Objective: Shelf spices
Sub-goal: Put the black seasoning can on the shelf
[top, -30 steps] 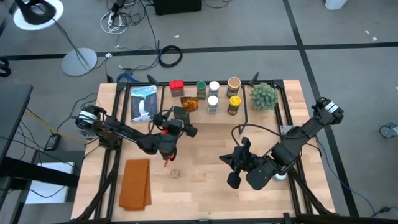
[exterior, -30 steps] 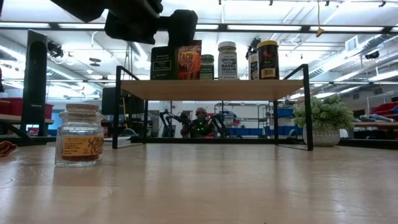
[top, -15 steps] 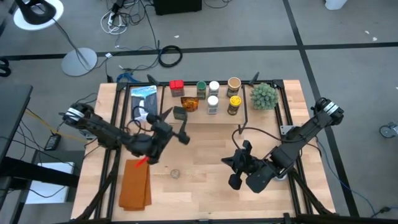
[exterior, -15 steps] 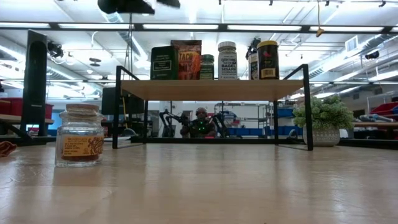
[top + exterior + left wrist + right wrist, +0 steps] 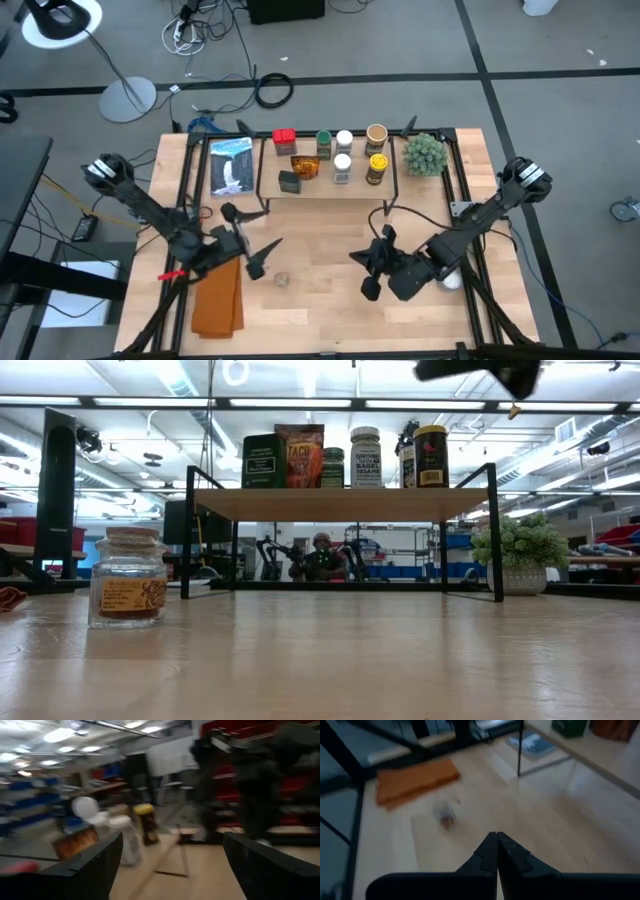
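Blurred table, smeared jar beyond right tool.

Legible text is limited to two items on the shelf, low view. The orange packet reads "TACO"; the white-lidded jar reads "BAGEL". Other labels cannot be read.

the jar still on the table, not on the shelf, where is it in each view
High view: the jar stands on the bare tabletop near the front, right of the orange cloth.
Low view: large at far left, cork lid, red-brown spice.
Left wrist view: not in it.
Right wrist view: a small blurred jar below the orange cloth.
Shared landmark: the shelf behind it.
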